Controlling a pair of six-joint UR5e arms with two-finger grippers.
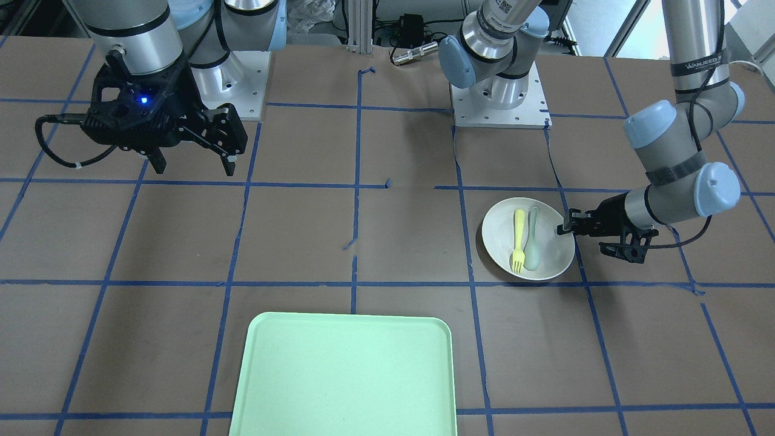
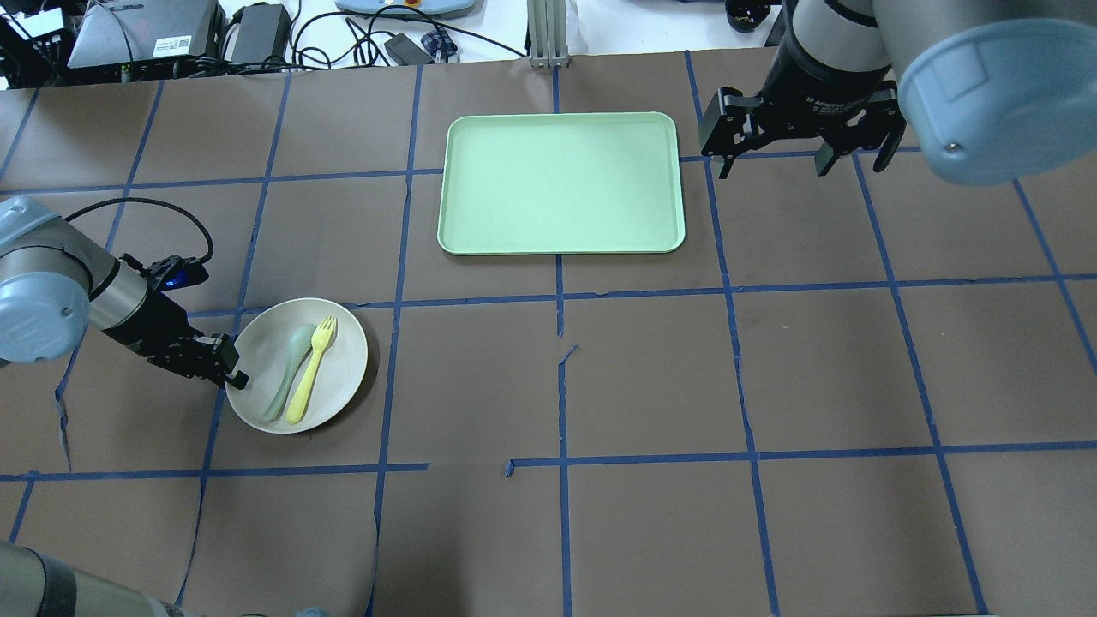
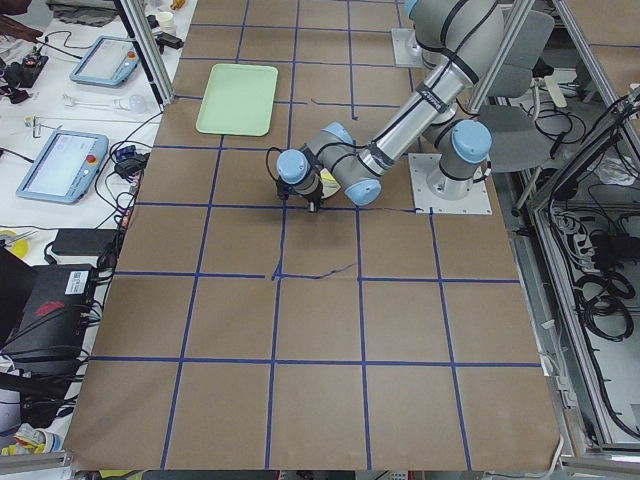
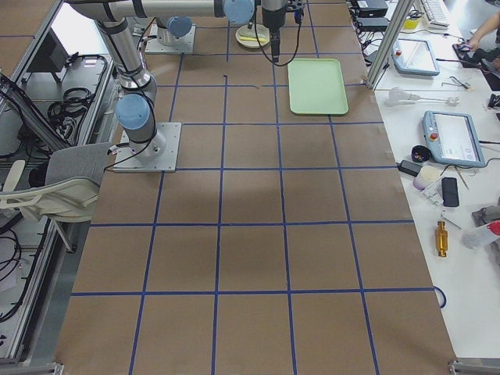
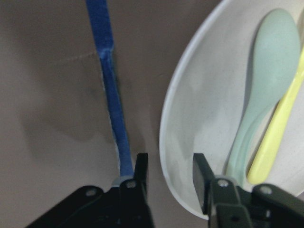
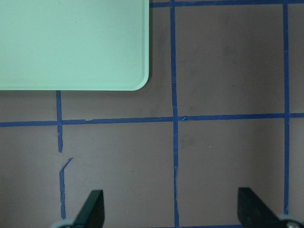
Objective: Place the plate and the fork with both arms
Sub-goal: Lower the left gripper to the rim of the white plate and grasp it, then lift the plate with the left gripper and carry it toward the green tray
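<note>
- Left gripper (image 2: 236,377): lowered to the table (image 2: 771,360) at the edge of the plate (image 2: 343,381) nearest the arm, jaws parted only narrowly; one finger (image 5: 141,172) stands outside the rim, the other (image 5: 202,172) inside the bowl, and neither yet presses on the rim, so nothing is gripped
- Plate: flat on the table, well apart from the mint-green tray (image 2: 561,184)
- Fork (image 2: 313,368): lying in the plate, touching the grey-green spoon (image 2: 287,373) along its length (the spoon lies on the side nearer the left gripper)
- Right gripper (image 1: 194,165): raised over bare table just beside a corner of the tray, jaws spread wide, holding and touching nothing
</note>
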